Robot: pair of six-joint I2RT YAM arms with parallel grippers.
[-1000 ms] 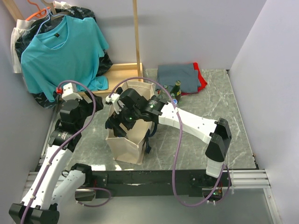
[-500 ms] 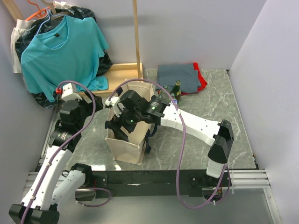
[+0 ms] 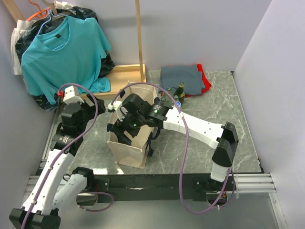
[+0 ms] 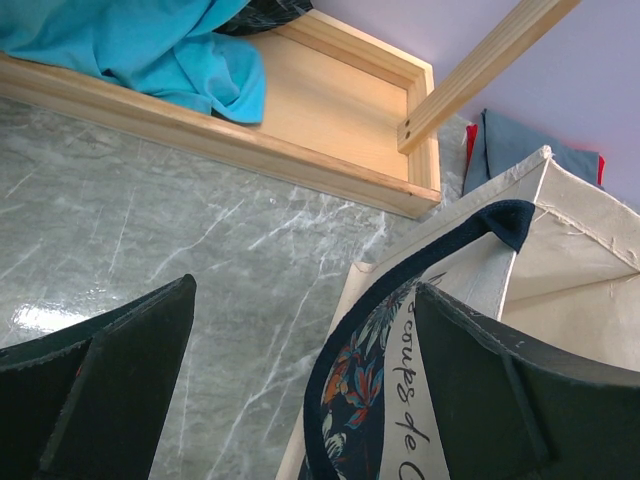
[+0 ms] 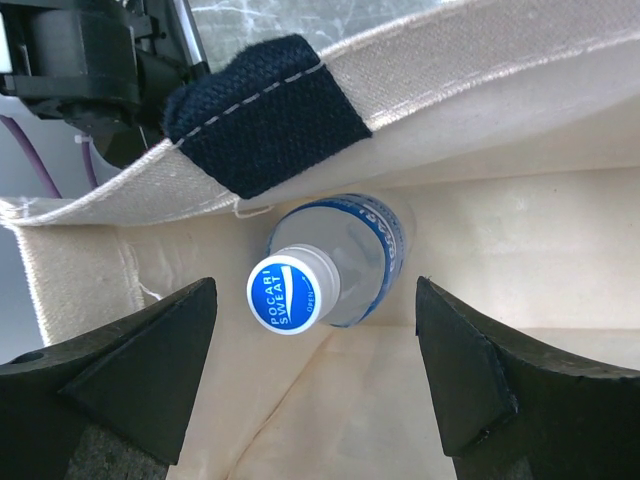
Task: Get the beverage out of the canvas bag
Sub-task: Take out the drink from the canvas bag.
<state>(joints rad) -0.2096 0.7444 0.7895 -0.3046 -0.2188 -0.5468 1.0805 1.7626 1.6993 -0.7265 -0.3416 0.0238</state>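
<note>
My right end effector (image 5: 315,292) hangs released in the mouth of the canvas bag (image 5: 520,250), beverage (image 5: 350,255) directly ahead, lined up for grasping.

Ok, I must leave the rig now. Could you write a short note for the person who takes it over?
Left hand: open, at the rim of the canvas bag, gripping nothing.
Right hand: open, down in the mouth of the bag, above the bottle, not closed on it.
Bottle: inside the upright bag, cap up, near the wall under the strap.
Done: the reach into the bag.
Left: go lower, close on the bottle, lift it out of the bag.
</note>
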